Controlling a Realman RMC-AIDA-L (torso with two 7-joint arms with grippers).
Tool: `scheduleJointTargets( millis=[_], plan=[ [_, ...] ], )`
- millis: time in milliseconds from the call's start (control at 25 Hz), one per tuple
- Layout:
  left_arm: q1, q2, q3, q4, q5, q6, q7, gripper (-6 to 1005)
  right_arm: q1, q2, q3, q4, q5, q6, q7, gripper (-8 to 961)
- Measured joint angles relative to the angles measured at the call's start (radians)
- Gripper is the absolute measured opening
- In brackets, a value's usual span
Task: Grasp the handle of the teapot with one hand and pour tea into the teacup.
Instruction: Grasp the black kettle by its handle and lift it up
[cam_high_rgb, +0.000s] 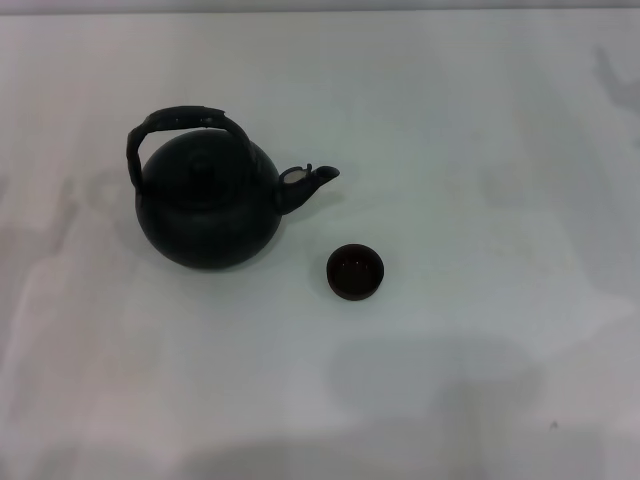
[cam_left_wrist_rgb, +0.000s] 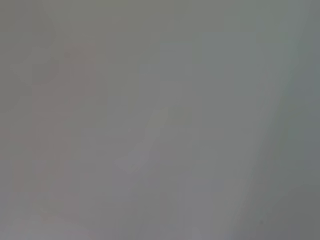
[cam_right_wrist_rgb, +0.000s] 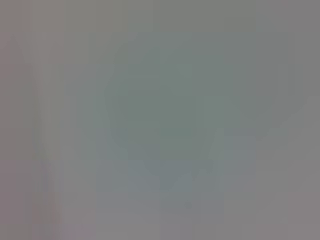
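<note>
The round matte black teapot (cam_high_rgb: 208, 215) stands upright on the white table (cam_high_rgb: 480, 150), left of centre in the head view. Its short spout (cam_high_rgb: 308, 181) points right. Its black arched handle (cam_high_rgb: 180, 122) spans over the top, above the small lid knob. The small dark teacup (cam_high_rgb: 355, 272) stands upright to the right of the pot and nearer to me, just below the spout's line and apart from the pot. Neither gripper nor arm shows in the head view. Both wrist views show only a plain grey surface.
</note>
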Motion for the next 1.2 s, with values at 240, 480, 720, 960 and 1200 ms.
scheduleJointTargets(
  millis=[240, 480, 720, 960, 1200],
  plan=[
    [0.053, 0.000, 0.002, -0.037, 0.139, 0.095, 0.000, 845, 0.031, -0.001, 0.066, -0.011, 0.002, -0.063, 0.004, 835],
    [-0.010, -0.001, 0.002, -0.076, 0.312, 0.094, 0.006, 843, 0.064, -0.002, 0.072, -0.038, 0.003, -0.156, 0.006, 834],
    [-0.085, -0.002, 0.002, -0.091, 0.372, 0.049, 0.007, 842, 0.063, -0.004, 0.072, -0.049, 0.004, -0.163, 0.007, 834],
    [-0.120, -0.004, -0.001, -0.085, 0.367, -0.025, 0.008, 840, 0.052, -0.004, 0.084, -0.051, 0.005, -0.161, 0.007, 834],
    [-0.144, -0.005, 0.000, -0.080, 0.374, -0.071, 0.010, 838, 0.046, -0.004, 0.099, -0.051, 0.005, -0.157, 0.007, 834]
  ],
)
